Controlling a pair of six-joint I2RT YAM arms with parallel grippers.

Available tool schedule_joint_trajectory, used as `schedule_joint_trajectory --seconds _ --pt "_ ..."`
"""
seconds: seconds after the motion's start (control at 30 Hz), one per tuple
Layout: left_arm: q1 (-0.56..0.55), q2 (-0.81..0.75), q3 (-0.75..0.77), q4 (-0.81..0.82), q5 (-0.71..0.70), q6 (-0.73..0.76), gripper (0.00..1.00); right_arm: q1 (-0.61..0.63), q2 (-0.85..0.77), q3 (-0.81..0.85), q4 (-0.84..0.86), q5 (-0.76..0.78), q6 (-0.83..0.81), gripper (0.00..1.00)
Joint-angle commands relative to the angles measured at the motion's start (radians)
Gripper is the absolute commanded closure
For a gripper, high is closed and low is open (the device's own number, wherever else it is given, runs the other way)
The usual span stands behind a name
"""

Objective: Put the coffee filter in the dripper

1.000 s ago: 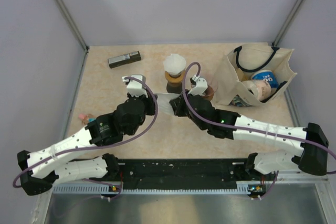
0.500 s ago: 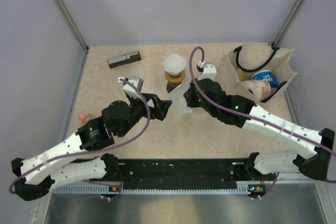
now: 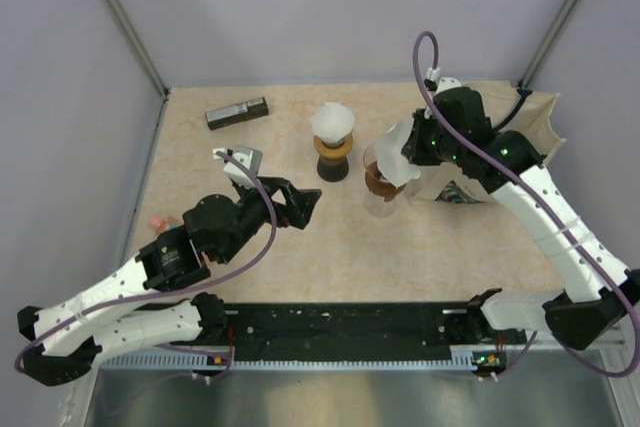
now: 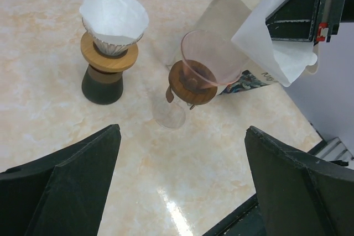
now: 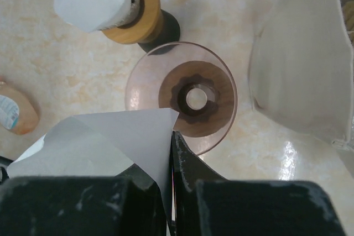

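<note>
The white paper coffee filter [image 3: 397,152] hangs folded flat in my right gripper [image 3: 416,145], which is shut on one of its edges. It hovers just above the dripper [image 3: 382,183], a clear pink cone with a brown wooden collar on a small glass. In the right wrist view the filter [image 5: 105,142] sticks out left of the fingers, its corner over the dripper's [image 5: 191,96] near rim. My left gripper [image 3: 305,209] stands open and empty over the bare table, left of the dripper [image 4: 202,64]; from its camera the filter [image 4: 265,40] shows at the upper right.
A second dripper [image 3: 332,137] with a white filter in it stands on a dark base just left of the pink one. A canvas tote bag [image 3: 500,137] with items inside stands close behind on the right. A dark flat bar [image 3: 237,112] lies at the back left.
My left gripper opened, let go of the filter and rose a little. My right gripper lifted the filter higher and carried it right and back to above the pink dripper.
</note>
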Motion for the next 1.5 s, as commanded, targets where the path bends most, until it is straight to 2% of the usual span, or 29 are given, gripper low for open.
schedule_joint_trajectory --seconds 0.0,0.2,0.5,0.83,0.93,1.07,1.27,1.3,1.37,1.47 --pt "0.004 0.023 0.02 -0.026 -0.075 -0.012 0.01 -0.094 0.066 0.036 -0.026 -0.172 -0.078 0.97" --pt "0.029 0.02 -0.02 -0.038 -0.135 -0.041 0.01 -0.12 0.16 0.076 -0.012 -0.214 -0.104 0.95" --pt "0.127 0.048 -0.04 -0.063 -0.05 -0.089 0.01 -0.137 0.218 0.082 0.01 -0.219 -0.118 0.94" --pt "0.204 0.051 -0.05 -0.066 0.037 -0.112 0.01 -0.14 0.237 0.071 0.008 -0.217 -0.134 0.84" --pt "0.208 0.052 -0.052 -0.069 0.04 -0.112 0.01 -0.142 0.235 0.083 0.004 -0.207 -0.143 0.76" --pt "0.212 0.051 -0.052 -0.07 0.042 -0.113 0.01 -0.142 0.219 0.125 -0.019 -0.154 -0.158 0.72" --pt "0.215 0.057 -0.052 -0.069 0.046 -0.113 0.01 -0.14 0.151 0.165 -0.03 -0.066 -0.178 0.47" --pt "0.215 0.059 -0.052 -0.069 0.048 -0.113 0.01 -0.142 0.139 0.166 -0.03 -0.056 -0.181 0.46" --pt "0.216 0.065 -0.052 -0.067 0.047 -0.113 0.01 -0.142 0.119 0.168 -0.026 -0.056 -0.184 0.49" --pt "0.216 0.075 -0.049 -0.066 0.05 -0.116 0.01 -0.142 0.114 0.174 -0.015 -0.142 -0.202 0.6"
